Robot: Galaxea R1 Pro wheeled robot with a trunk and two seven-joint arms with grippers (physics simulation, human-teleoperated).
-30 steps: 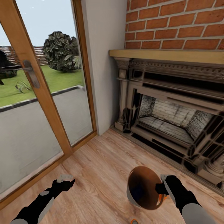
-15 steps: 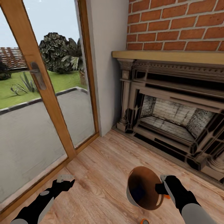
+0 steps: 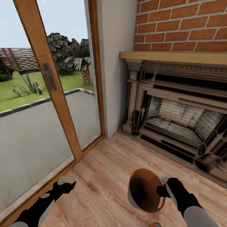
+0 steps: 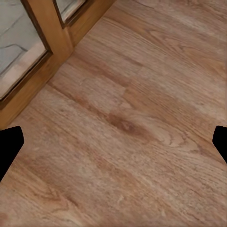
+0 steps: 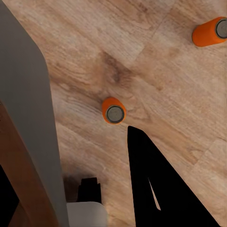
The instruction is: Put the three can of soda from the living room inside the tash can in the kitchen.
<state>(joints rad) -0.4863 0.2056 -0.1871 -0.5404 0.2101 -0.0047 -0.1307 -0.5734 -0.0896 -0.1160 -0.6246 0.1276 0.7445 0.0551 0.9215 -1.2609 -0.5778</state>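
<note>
Brown-lined trash can (image 3: 143, 190) hangs off my right gripper (image 3: 163, 189), pinched at its rim and held above the wood floor (image 3: 107, 176), mouth tilted toward the head camera; something dark blue sits inside, can't tell what. Right wrist view adds the bin's grey outer wall (image 5: 28, 123) with one finger (image 5: 156, 189) outside it, plus two soda cans on the floor below: both upright (image 5: 113, 111), well apart from each other. Head view catches just one orange can top (image 3: 155, 224) at the frame's bottom edge, beside my right forearm. Left gripper (image 3: 66, 181) hangs unclenched over bare floor, holding nothing; left wrist view has its fingertips (image 4: 9, 146) wide apart, with planks and the door frame's bottom corner (image 4: 47, 42). Further out in the head view: glass patio door (image 3: 50, 94) at left with garden beyond, brick fireplace (image 3: 179, 104) with dark carved surround at right.
</note>
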